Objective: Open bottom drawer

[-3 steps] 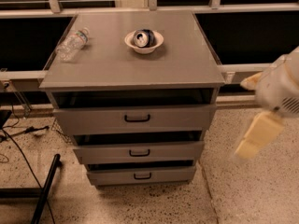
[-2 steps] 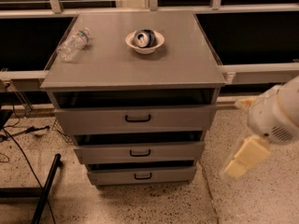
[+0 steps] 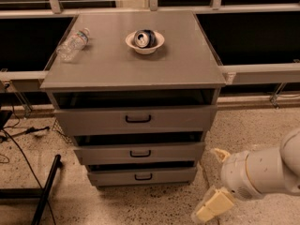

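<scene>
Well up and left of your low-right gripper, a bowl holding a can; farther left, a plastic bottle.

The gripper sits right of the bottom drawer.

One grey metal cabinet holds three drawers, the bottom drawer lowest, each with one black handle, three in all. On top sit one white bowl, one drink can and one plastic bottle. One gripper, fingers apart, hangs at lower right.
</scene>
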{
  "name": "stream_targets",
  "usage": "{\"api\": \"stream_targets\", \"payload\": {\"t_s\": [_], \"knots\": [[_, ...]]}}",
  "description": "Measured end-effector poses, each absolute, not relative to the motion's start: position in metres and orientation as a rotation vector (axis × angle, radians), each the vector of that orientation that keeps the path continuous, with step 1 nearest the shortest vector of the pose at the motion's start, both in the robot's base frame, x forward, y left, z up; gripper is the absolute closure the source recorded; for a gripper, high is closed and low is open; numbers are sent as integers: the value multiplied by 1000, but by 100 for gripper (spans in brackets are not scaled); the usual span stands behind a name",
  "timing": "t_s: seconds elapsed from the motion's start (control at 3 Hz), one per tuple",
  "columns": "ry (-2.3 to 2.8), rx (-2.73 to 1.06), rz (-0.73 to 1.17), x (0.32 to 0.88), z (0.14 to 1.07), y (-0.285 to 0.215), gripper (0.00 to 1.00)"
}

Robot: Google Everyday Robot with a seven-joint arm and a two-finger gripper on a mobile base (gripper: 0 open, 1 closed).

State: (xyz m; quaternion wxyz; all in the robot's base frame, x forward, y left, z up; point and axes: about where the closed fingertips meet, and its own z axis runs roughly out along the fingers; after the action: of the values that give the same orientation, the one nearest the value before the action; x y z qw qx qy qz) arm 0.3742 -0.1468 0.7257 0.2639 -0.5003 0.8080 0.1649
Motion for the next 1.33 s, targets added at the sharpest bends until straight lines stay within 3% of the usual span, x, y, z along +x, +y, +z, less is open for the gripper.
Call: {"api": "stream_targets", "payload": {"t_s": [0.67,1.33], "knots": [[2184,-1352,437,375,724,-146,0],[2139,-1402,629,368,619,-124,0]]}}
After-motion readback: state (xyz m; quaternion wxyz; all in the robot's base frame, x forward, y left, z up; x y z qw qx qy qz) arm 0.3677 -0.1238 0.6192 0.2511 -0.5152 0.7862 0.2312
